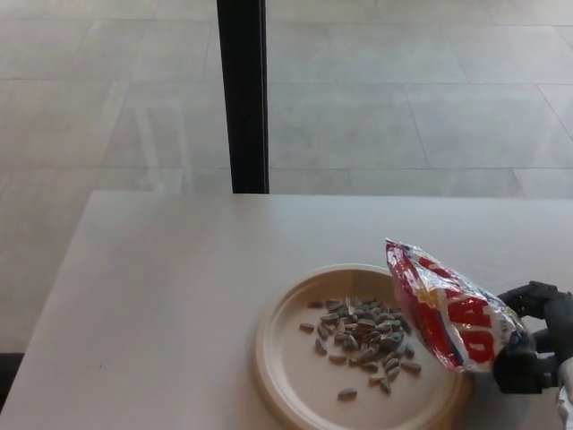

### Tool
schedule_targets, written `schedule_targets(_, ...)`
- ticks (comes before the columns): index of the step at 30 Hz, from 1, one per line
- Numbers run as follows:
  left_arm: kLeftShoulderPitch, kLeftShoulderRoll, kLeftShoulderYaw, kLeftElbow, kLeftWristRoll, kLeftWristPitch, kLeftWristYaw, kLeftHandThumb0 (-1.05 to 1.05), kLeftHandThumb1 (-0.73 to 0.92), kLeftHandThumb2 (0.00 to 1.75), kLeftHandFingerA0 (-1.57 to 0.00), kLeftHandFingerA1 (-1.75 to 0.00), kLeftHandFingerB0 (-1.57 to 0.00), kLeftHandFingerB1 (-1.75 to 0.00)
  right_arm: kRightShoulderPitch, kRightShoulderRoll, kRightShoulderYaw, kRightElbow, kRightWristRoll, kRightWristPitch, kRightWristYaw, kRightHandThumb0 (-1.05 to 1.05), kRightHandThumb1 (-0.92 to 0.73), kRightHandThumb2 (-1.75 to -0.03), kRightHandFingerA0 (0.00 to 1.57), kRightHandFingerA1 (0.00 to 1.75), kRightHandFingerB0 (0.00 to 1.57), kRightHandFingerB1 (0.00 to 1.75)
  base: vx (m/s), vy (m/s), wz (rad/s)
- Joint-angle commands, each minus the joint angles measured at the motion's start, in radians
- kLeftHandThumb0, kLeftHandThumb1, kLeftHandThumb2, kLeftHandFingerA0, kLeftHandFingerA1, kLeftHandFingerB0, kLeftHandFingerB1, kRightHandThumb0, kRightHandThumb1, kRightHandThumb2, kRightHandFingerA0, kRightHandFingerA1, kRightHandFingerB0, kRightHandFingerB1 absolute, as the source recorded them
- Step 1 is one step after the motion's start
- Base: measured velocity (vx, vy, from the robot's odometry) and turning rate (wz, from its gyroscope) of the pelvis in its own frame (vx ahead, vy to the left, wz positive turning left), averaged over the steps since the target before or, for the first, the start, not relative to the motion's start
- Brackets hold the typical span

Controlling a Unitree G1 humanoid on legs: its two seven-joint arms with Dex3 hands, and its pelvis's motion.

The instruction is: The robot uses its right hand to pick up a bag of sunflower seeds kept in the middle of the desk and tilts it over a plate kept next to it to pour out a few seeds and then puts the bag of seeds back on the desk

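A: OK, where's the bag (452,309) rn?

B: Bottom right, held by the right hand (530,345). Black fingers (534,294) are closed on its far end, thumb side below. Bag is tilted, open end pointing up and left, lower edge over the right rim of the plate (277,358).

A: Touching the plate?

B: Can't tell, tbh. It overlaps the rim from this angle, w/ the red and white print facing the camera.

A: Seeds (363,336)?

B: A loose pile on the plate, center to right, just beside the bag. One or two sit apart near the front edge.

A: Plate's where?

B: On the tabletop (161,296), front right area, partly cut off by the bottom of the frame. It's pale cream, round, w/ a raised rim.

A: Left hand?

B: Not in view.

A: Anything else?

B: A black post (242,94) stands behind the tabletop's far edge, w/ grey tiled floor (403,98) beyond it.
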Motion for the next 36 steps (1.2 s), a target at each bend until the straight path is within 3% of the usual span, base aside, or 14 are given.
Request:
schedule_targets(1,0.005,0.002,0.004,0.003,-0.008,-0.006,0.004,-0.95,0.92,0.97,-0.15,-0.82,-0.06,-0.62,0.07,-0.02,0.012,0.058,0.098,-0.157,-0.035,-0.49,-0.57,-0.87,0.66,0.85,0.17,0.49,0.0,0.0,0.0)
schedule_targets(3,0.01,-0.002,0.005,-0.008,-0.011,-0.003,0.002,-0.91,0.86,1.32,-0.18,-0.76,-0.16,-0.65,0.094,-0.069,0.053,0.08,0.078,-0.206,-0.01,-0.52,-0.53,-0.84,0.28,0.68,0.05,0.42,0.0,0.0,0.0)
schedule_targets(5,0.013,-0.002,-0.004,-0.006,0.003,-0.021,0.013,-0.96,0.92,0.98,-0.19,-0.84,-0.1,-0.65,0.107,-0.111,0.092,0.098,0.052,-0.225,-0.006,-0.58,-0.6,-0.75,0.03,0.41,0.05,0.27,0.0,0.0,0.0)
schedule_targets(7,0.006,0.0,-0.002,0.001,0.001,-0.013,0.018,-0.91,0.86,1.33,-0.22,-0.77,-0.15,-0.65,0.109,-0.126,0.106,0.112,0.059,-0.243,-0.016,-0.56,-0.55,-0.79,0.0,0.29,0.03,0.27,0.0,0.0,0.0)
schedule_targets(8,0.011,-0.004,-0.001,-0.01,-0.001,-0.012,0.023,-0.94,0.91,0.99,-0.22,-0.85,-0.14,-0.67,0.11,-0.141,0.118,0.127,0.062,-0.259,-0.024,-0.58,-0.39,-0.79,0.0,0.28,0.0,0.25,0.0,0.0,0.0)
schedule_targets(10,0.003,0.0,0.0,0.01,-0.002,-0.015,0.015,-0.91,0.86,1.32,-0.17,-0.74,-0.17,-0.66,0.116,-0.162,0.148,0.124,0.045,-0.261,-0.033,-0.81,-0.43,-0.73,0.0,0.09,0.08,0.05,0.0,0.0,0.0)
schedule_targets(13,0.0,0.002,0.003,0.01,-0.007,-0.003,0.013,-0.92,0.91,1.0,-0.21,-0.83,-0.13,-0.66,0.122,-0.187,0.193,0.119,0.01,-0.259,-0.063,-0.87,-0.48,-0.76,0.0,0.11,0.05,0.0,0.0,0.0,0.0)
schedule_targets(17,0.012,-0.004,0.011,-0.012,-0.019,0.002,0.0,-0.89,0.86,1.31,-0.13,-0.71,-0.16,-0.63,0.121,-0.211,0.245,0.113,-0.035,-0.254,-0.118,-0.9,-0.51,-0.82,0.0,0.22,0.0,0.0,0.0,0.0,0.0)
schedule_targets(18,0.014,-0.003,0.009,-0.014,-0.016,0.002,0.001,-0.93,0.92,0.96,-0.14,-0.79,-0.06,-0.6,0.12,-0.218,0.255,0.112,-0.044,-0.247,-0.124,-0.93,-0.53,-0.84,0.0,0.23,0.0,0.0,0.0,0.0,0.0)
schedule_targets(21,0.004,-0.006,0.006,-0.005,-0.01,-0.004,0.006,-0.92,0.85,1.32,-0.16,-0.74,-0.15,-0.62,0.112,-0.239,0.26,0.092,-0.039,-0.229,-0.12,-0.97,-0.55,-0.86,0.0,0.24,0.0,0.0,0.0,0.0,0.0)
schedule_targets(23,-0.004,-0.006,0.016,0.006,-0.02,-0.001,0.007,-0.96,0.92,0.96,-0.15,-0.81,-0.07,-0.61,0.126,-0.253,0.247,0.057,-0.031,-0.226,-0.117,-0.97,-0.55,-0.88,0.0,0.25,0.0,0.0,0.0,0.0,0.0)
schedule_targets(29,0.009,-0.002,0.011,-0.005,-0.009,-0.008,0.001,-0.92,0.86,1.32,-0.17,-0.74,-0.16,-0.65,0.141,-0.275,0.211,0.017,-0.026,-0.225,-0.149,-0.9,-0.49,-0.71,0.0,0.0,0.0,0.0,0.0,0.0,0.0)
schedule_targets(35,0.007,-0.004,0.021,-0.006,-0.022,0.002,-0.008,-0.97,0.92,0.96,-0.16,-0.84,-0.07,-0.64,0.148,-0.31,0.169,-0.02,-0.039,-0.24,-0.201,-0.94,-0.5,-0.71,0.0,0.0,0.0,0.0,0.0,0.0,0.0)
schedule_targets(36,0.003,-0.004,0.021,0.009,-0.017,-0.012,-0.003,-0.95,0.85,1.32,-0.15,-0.74,-0.16,-0.65,0.147,-0.337,0.158,-0.032,-0.035,-0.24,-0.179,-0.97,-0.49,-0.74,0.0,0.0,0.0,0.0,0.0,0.0,0.0)
